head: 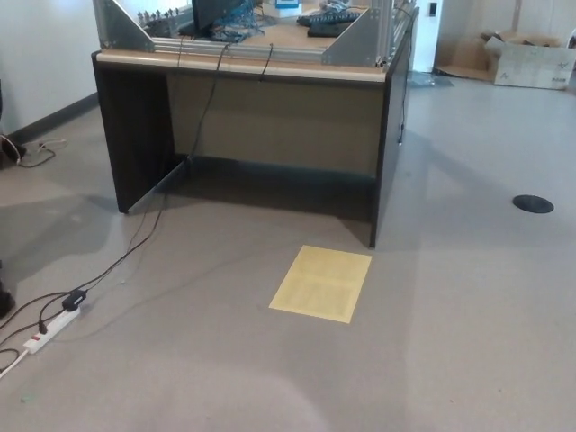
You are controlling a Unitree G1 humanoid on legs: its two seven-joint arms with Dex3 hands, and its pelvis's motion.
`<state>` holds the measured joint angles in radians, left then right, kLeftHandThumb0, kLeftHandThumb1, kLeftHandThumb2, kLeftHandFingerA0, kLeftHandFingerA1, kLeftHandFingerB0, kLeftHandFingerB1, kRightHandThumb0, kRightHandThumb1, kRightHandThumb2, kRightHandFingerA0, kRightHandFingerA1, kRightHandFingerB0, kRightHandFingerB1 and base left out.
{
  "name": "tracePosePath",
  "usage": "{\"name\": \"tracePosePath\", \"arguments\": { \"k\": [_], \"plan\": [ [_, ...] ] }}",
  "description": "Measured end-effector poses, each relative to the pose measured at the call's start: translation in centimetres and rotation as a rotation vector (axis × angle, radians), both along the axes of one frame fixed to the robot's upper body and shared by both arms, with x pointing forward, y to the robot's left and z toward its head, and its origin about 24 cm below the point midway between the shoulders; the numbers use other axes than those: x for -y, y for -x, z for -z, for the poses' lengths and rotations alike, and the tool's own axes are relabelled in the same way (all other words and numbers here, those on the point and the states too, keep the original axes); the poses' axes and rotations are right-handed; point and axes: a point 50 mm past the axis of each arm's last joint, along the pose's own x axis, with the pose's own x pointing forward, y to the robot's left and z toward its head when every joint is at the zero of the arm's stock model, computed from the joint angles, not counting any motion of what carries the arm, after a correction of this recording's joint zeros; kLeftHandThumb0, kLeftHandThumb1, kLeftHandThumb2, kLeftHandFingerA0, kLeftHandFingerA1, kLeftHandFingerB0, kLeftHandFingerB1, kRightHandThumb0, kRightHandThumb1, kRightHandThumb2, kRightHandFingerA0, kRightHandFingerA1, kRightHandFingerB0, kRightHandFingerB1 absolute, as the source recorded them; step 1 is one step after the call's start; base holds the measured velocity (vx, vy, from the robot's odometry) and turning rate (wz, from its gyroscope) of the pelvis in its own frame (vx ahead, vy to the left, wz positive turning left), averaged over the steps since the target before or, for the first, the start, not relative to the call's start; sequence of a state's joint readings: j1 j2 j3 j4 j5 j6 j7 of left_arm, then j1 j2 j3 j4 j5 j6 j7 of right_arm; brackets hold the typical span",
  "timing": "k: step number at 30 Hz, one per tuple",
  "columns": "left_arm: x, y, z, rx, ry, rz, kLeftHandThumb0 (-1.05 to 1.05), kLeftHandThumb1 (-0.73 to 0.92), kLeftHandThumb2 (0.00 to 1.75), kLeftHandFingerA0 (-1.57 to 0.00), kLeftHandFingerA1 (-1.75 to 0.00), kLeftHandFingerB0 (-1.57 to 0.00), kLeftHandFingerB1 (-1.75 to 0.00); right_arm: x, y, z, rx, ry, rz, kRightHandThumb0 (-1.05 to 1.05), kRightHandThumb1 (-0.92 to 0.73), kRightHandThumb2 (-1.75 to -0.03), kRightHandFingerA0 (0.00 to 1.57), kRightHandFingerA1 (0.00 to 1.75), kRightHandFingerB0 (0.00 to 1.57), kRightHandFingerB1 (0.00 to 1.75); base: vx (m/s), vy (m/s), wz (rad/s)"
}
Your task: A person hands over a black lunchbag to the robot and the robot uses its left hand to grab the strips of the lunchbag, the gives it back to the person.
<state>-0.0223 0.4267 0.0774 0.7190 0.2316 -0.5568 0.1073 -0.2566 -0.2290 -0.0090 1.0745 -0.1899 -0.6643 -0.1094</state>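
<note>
No part of the robot shows in the head view. Neither arm reaches into the picture, and neither the left hand nor the right hand can be seen, so their pose cannot be told.

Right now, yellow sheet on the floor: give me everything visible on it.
The yellow sheet is a flat, pale yellow rectangle, paper or thin card by its look, with faint markings too blurred to read. It lies flat on the grey floor, slightly skewed, just in front of the dark desk near its right front corner. Nothing rests on it; only the floor touches it.
</note>
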Motion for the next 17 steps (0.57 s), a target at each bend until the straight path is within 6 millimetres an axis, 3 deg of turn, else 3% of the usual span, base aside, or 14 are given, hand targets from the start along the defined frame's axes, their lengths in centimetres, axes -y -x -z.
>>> {"name": "tracePosePath", "arguments": {
  "k": [5,6,7,9,10,11,13,14,17],
  "plan": [
    [-2.0,1.5,1.7,-0.09,0.036,-0.081,-0.73,0.55,0.92,-0.09,-0.45,0.0,-0.25,0.2,0.3,0.3,-0.016,0.004,0.022,-0.42,-0.64,-0.59,0.63,0.46,0.4,0.35,0.0,0.0,0.0],
    [-2.2,1.6,1.8,-0.094,0.043,-0.085,-0.73,0.65,0.63,-0.16,-0.33,-0.08,-0.17,0.2,0.3,0.4,-0.017,0.003,0.023,-0.42,-0.65,-0.59,0.62,0.45,0.4,0.35,0.0,0.0,0.0],
    [-2.2,1.6,1.9,-0.095,0.05,-0.084,-0.72,0.53,0.9,-0.08,-0.44,0.0,-0.23,0.2,0.3,0.4,-0.017,0.003,0.024,-0.42,-0.65,-0.59,0.61,0.45,0.4,0.34,0.0,0.0,0.0],
    [-2.3,1.6,1.9,-0.091,0.061,-0.079,-0.71,0.52,0.9,-0.1,-0.45,0.0,-0.23,0.2,0.3,0.4,-0.018,0.003,0.025,-0.42,-0.65,-0.59,0.6,0.45,0.4,0.34,0.0,0.0,0.0],
    [-2.3,1.6,1.9,-0.089,0.069,-0.074,-0.73,0.69,0.6,-0.17,-0.31,-0.04,-0.22,0.3,0.3,0.4,-0.019,0.003,0.025,-0.4,-0.65,-0.59,0.6,0.45,0.41,0.35,0.0,0.0,0.0],
    [-2.3,1.6,1.9,-0.089,0.072,-0.072,-0.76,0.56,0.84,-0.09,-0.41,-0.04,-0.22,0.3,0.3,0.4,-0.019,0.003,0.025,-0.4,-0.64,-0.58,0.61,0.46,0.41,0.35,0.0,0.0,0.0],
    [-2.2,1.6,1.9,-0.087,0.076,-0.065,-0.72,0.52,0.9,-0.1,-0.45,0.0,-0.23,0.3,0.3,0.4,-0.021,0.003,0.027,-0.4,-0.63,-0.58,0.62,0.47,0.42,0.35,0.0,0.0,0.0],
    [-2.2,1.6,1.9,-0.087,0.077,-0.063,-0.75,0.55,0.8,-0.08,-0.4,-0.05,-0.22,0.3,0.4,0.4,-0.022,0.002,0.029,-0.4,-0.63,-0.59,0.61,0.46,0.41,0.35,0.0,0.0,0.0],
    [-2.3,1.6,1.9,-0.085,0.086,-0.059,-0.71,0.54,0.8,-0.06,-0.39,-0.03,-0.24,0.3,0.4,0.5,-0.024,0.002,0.033,-0.4,-0.63,-0.58,0.61,0.46,0.41,0.35,0.0,0.0,0.0]
  ]
}}
